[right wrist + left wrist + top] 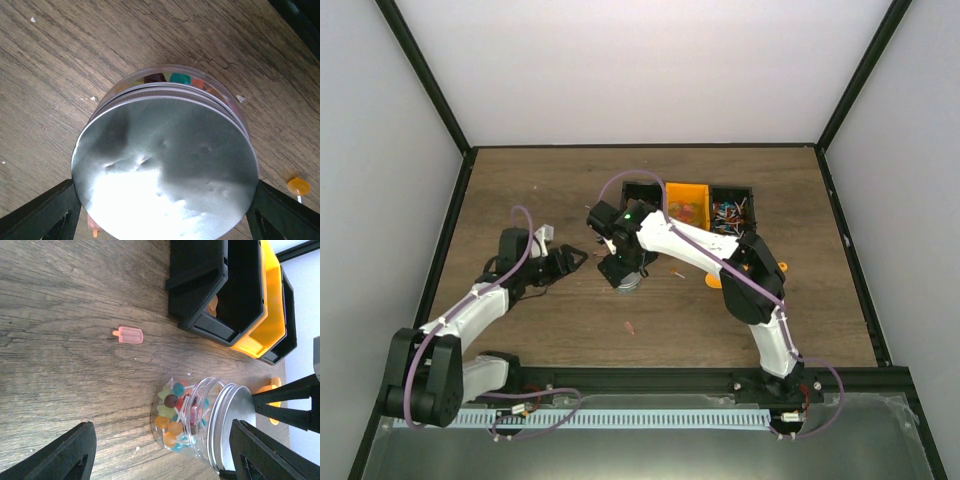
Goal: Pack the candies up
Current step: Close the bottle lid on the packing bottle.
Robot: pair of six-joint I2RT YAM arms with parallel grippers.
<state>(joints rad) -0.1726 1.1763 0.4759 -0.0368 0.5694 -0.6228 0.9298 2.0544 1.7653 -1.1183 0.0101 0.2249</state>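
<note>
A clear jar [192, 412] stands on the wooden table, part-filled with candies [172, 415], small round coloured sweets on white sticks. A silver metal lid [165, 165] sits on its mouth. My right gripper [165, 210] comes down over the jar [628, 280], one finger against each side of the lid's rim, shut on it. My left gripper [162, 450] is open and wide, a short way left of the jar and not touching it; from above it [570, 262] points right. A loose pink popsicle-shaped candy [129, 335] lies on the wood.
Three bins stand at the back: black [642, 195], orange [687, 203], and black with thin wrapped pieces [731, 208]. An orange scoop [715, 280] lies right of the jar, partly under the right arm. An orange lollipop [298, 186] lies loose. Dark frame rails border the table.
</note>
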